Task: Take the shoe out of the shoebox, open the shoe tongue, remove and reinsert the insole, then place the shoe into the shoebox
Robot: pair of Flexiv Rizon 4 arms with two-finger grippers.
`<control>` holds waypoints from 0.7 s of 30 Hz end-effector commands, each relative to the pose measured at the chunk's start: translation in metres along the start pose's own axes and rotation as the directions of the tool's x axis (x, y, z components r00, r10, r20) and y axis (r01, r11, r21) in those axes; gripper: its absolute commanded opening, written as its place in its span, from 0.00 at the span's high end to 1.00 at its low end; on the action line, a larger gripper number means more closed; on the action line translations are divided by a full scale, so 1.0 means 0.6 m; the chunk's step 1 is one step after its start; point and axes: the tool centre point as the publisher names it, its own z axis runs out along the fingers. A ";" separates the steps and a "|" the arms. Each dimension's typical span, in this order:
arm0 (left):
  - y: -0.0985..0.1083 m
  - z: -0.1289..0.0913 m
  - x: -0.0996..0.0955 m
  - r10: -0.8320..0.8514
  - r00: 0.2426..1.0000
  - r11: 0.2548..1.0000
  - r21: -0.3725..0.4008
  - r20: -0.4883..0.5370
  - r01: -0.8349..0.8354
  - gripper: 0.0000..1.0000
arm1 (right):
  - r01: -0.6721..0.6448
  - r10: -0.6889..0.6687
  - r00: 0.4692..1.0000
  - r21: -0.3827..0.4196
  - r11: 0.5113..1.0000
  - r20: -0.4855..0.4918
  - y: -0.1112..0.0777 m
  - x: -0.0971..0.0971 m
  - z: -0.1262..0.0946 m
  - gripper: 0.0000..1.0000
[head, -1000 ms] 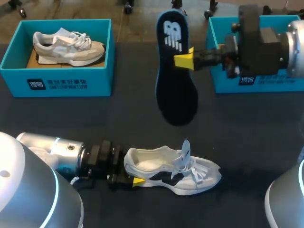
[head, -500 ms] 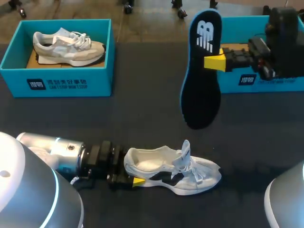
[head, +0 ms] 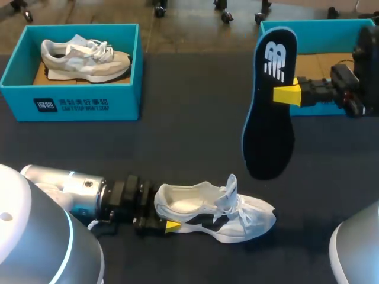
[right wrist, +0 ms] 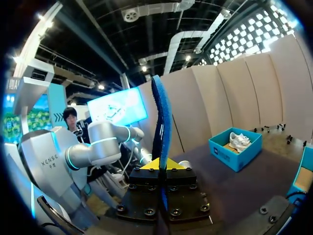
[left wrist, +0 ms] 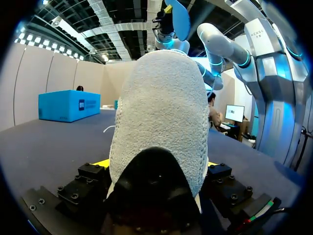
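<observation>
A white and black shoe (head: 216, 210) lies on its sole on the dark table, toe to the right, tongue raised. My left gripper (head: 164, 216) holds its heel from the left, one yellow tip on each side. In the left wrist view the heel (left wrist: 161, 122) fills the space between the fingers of the left gripper (left wrist: 156, 166). The dark insole (head: 269, 112), blue-edged with a white logo, hangs upright in the air above and right of the shoe. My right gripper (head: 288, 94) is shut on its edge. In the right wrist view the insole (right wrist: 161, 117) stands edge-on in the right gripper (right wrist: 160, 165).
A teal shoebox (head: 71, 103) at the back left holds a beige shoe (head: 83, 58). A second teal shoebox (head: 314, 29) at the back right shows a bare cardboard floor, with my right arm in front of it.
My right arm has carried the insole to the right. The left arm and the shoe have kept still.
</observation>
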 end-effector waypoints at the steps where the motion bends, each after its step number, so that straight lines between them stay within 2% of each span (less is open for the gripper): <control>1: 0.012 0.003 -0.003 0.000 1.000 1.000 0.000 0.002 0.000 1.00 | 0.000 0.001 1.000 -0.007 1.000 0.013 -0.009 0.009 -0.005 1.00; 5: 0.012 0.004 -0.003 0.003 1.000 1.000 -0.005 -0.006 -0.003 1.00 | 0.000 0.001 1.000 -0.007 1.000 0.013 -0.009 0.009 -0.005 1.00; 6: 0.012 0.004 -0.003 0.002 1.000 1.000 -0.009 -0.010 -0.002 0.89 | 0.000 0.001 1.000 -0.007 1.000 0.013 -0.009 0.009 -0.005 1.00; 7: 0.011 0.005 -0.002 0.001 1.000 1.000 -0.009 -0.010 -0.002 0.63 | 0.000 0.001 1.000 -0.007 1.000 0.013 -0.009 0.009 -0.005 1.00; 8: 0.010 0.004 0.000 -0.003 1.000 1.000 -0.012 -0.014 0.003 0.23 | 0.000 0.001 1.000 -0.007 1.000 0.013 -0.009 0.009 -0.005 1.00; 9: 0.009 0.003 0.001 -0.002 1.000 1.000 -0.014 -0.011 0.001 0.00 | 0.000 0.001 1.000 -0.007 1.000 0.013 -0.009 0.009 -0.005 1.00; 21: 0.009 -0.012 0.005 -0.016 1.000 0.999 -0.041 -0.007 0.016 0.00 | 0.000 0.001 1.000 -0.007 1.000 0.013 -0.009 0.009 -0.005 1.00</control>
